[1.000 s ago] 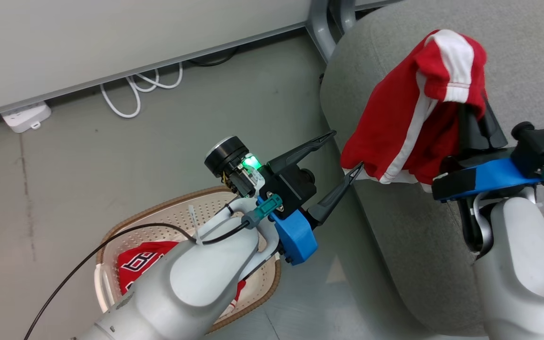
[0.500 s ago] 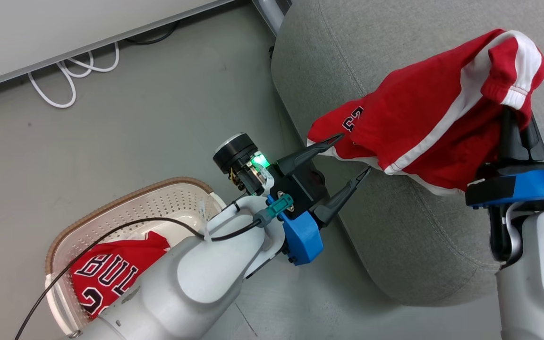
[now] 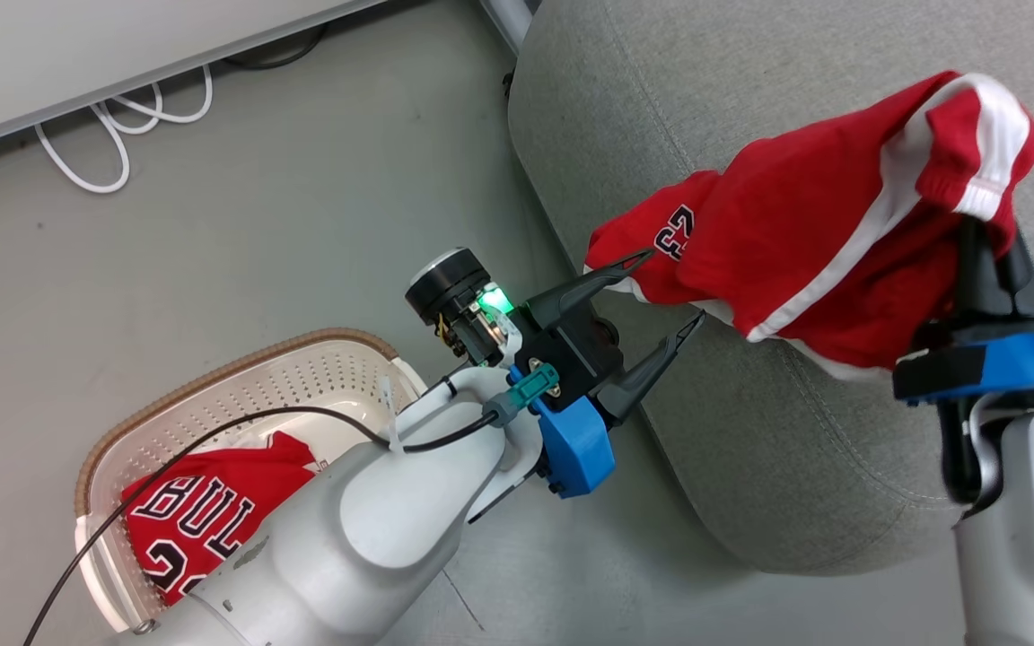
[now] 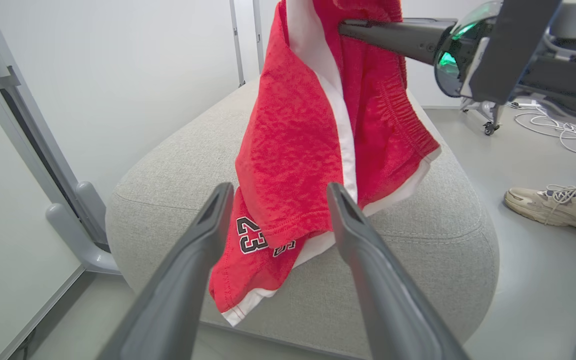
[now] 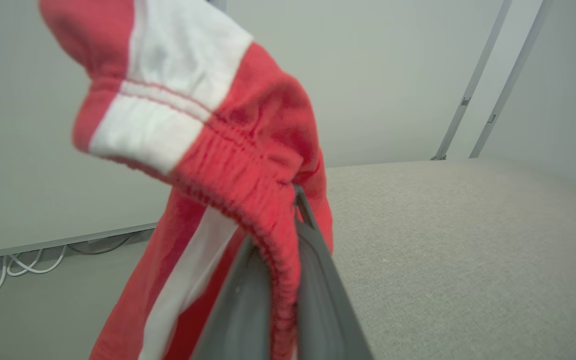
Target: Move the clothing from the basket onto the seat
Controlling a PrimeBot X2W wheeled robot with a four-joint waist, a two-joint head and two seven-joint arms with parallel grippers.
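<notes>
1. Holds the shorts by the elastic waistband in the right tool, fingers pinched together on the cloth, raised above the seat.
2. Compared with a second ago, mostly reads as a turn of the head view toward the seat. Wall, floor and basket slide together across the frame, so no real move there.
3. Against the seat itself, shows a true change. Shorts no longer bunched at the near edge but stretched out across the cushion, the "23" leg now in sight. Lower hem draped at the seat's rounded left edge, seemingly touching it.
4. Keeps the left tool spread wide and empty, tips just beside that hanging hem, near the seat's edge.
5. Leaves the jersey crumpled in the basket on the floor, lettering up, partly hidden behind the left forearm.
6. Judged from this: first garment brought over its goal, likely calling for a lowering and a release next. Roughly half the task open, with the jersey not yet fetched.
</notes>
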